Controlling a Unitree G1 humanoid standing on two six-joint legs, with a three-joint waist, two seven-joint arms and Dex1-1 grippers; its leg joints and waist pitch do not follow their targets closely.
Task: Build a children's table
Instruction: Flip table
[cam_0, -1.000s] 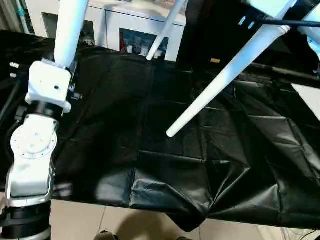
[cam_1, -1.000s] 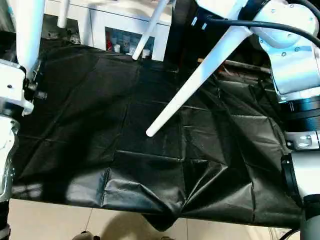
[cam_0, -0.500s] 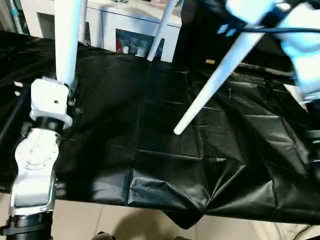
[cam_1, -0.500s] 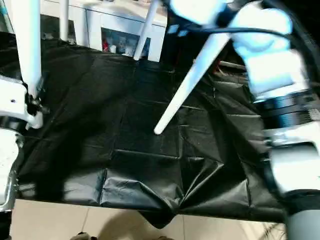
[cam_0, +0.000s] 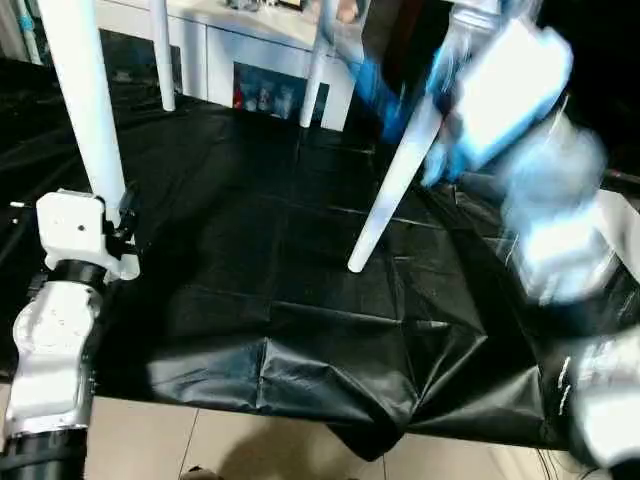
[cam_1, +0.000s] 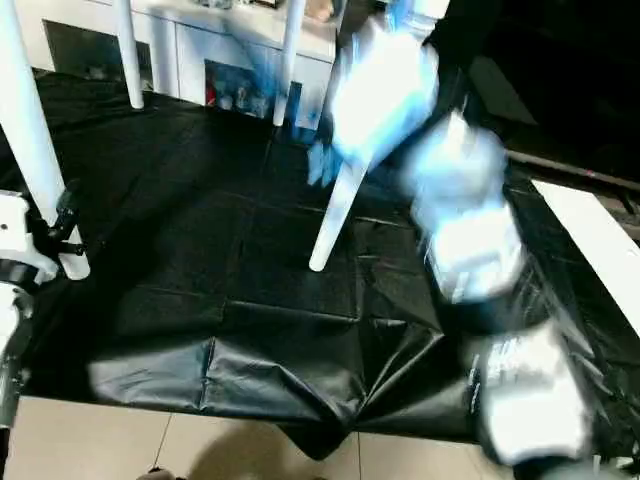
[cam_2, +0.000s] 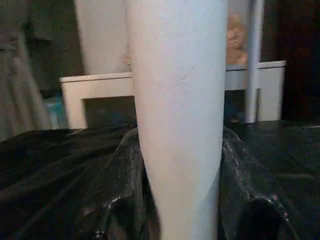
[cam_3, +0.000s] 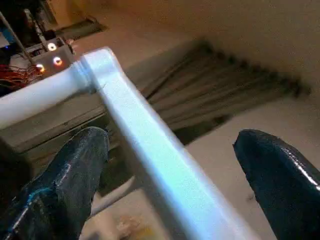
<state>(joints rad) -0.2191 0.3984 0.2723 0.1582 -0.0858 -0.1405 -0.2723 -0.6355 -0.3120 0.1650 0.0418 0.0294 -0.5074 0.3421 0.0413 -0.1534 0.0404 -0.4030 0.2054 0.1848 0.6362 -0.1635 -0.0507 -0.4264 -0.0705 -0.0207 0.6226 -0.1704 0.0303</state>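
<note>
At the left, a white tubular leg (cam_0: 88, 110) of the children's table is being held by the left gripper (cam_0: 122, 225); the leg is standing nearly upright, rising out of the top of the head view, with its lower end beside the white wrist housing and over the black sheet (cam_0: 250, 260) that is covering the work surface. In the left wrist view the same leg (cam_2: 180, 120) is being shown close up, tapering downward against the crumpled sheet, and the left gripper is clamped about it. Further back, two more white legs (cam_0: 161, 60) are being seen standing at the far edge of the sheet, in front of a white cabinet (cam_0: 240, 55). Toward the centre, a fourth leg (cam_0: 392, 185) is being seen on a slant, its narrow end just above the sheet and its upper part running up toward the blurred right arm. In the right wrist view the two black fingers (cam_3: 70, 175) of the right gripper (cam_3: 170, 170) are being held wide apart, and a white edge of the children's table (cam_3: 145, 145) is lying between them; it is passing close by one finger and is well apart from the other, so nothing is being gripped.
</note>
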